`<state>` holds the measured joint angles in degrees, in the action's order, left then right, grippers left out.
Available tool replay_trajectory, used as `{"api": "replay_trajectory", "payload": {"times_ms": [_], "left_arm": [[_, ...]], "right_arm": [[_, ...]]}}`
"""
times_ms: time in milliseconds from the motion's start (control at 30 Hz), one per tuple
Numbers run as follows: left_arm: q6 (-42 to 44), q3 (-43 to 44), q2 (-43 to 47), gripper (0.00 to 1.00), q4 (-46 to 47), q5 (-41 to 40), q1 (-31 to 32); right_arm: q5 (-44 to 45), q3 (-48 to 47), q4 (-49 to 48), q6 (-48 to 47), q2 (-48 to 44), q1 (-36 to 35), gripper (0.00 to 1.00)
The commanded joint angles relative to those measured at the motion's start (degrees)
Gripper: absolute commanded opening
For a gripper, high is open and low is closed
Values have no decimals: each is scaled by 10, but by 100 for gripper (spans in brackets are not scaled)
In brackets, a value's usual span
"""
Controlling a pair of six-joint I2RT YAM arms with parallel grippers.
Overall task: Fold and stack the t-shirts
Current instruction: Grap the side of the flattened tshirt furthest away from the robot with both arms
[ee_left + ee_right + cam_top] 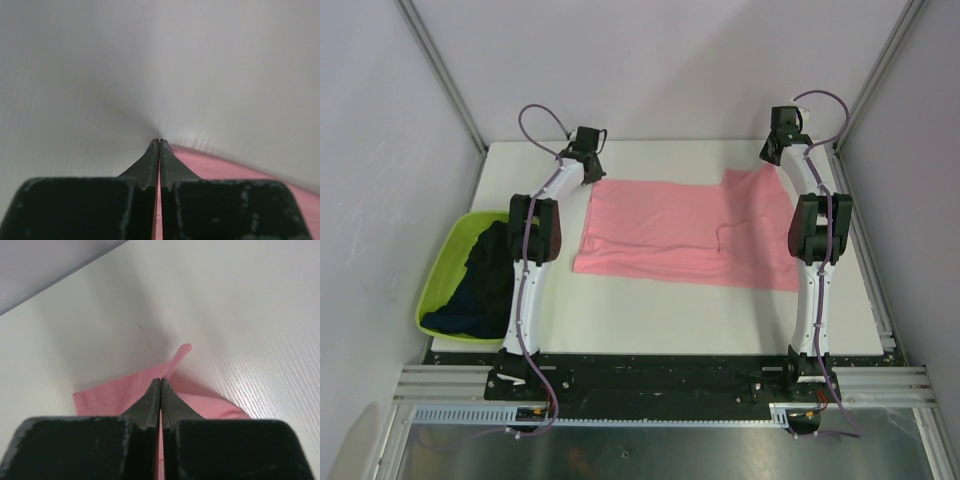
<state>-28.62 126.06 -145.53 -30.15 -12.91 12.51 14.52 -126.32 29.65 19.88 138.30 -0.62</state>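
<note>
The salmon-pink t-shirt (685, 232) lies spread across the middle of the white table. My left gripper (588, 172) is at its far left corner, jaws shut on the pink cloth (220, 167). My right gripper (775, 152) is at its far right corner, jaws shut on the pink cloth (125, 390), with a small tip of cloth sticking out past the fingertips. Dark navy t-shirts (480, 280) lie bunched in the tub at the left.
A lime-green plastic tub (445, 262) sits at the table's left edge beside the left arm. Grey walls and metal frame posts close in the back and sides. The white table (660, 325) shows bare in front of the pink shirt.
</note>
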Motion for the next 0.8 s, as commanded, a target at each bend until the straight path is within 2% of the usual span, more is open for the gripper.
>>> {"api": "replay_trajectory", "payload": {"times_ms": [0, 467, 767], "left_arm": [[11, 10, 13, 0, -34, 9, 10], [4, 102, 18, 0, -32, 24, -8], [9, 106, 27, 0, -29, 28, -20]], "right_arm": [[3, -5, -14, 5, -43, 2, 0], [8, -34, -8, 4, -52, 2, 0], [14, 14, -13, 12, -96, 2, 0]]}}
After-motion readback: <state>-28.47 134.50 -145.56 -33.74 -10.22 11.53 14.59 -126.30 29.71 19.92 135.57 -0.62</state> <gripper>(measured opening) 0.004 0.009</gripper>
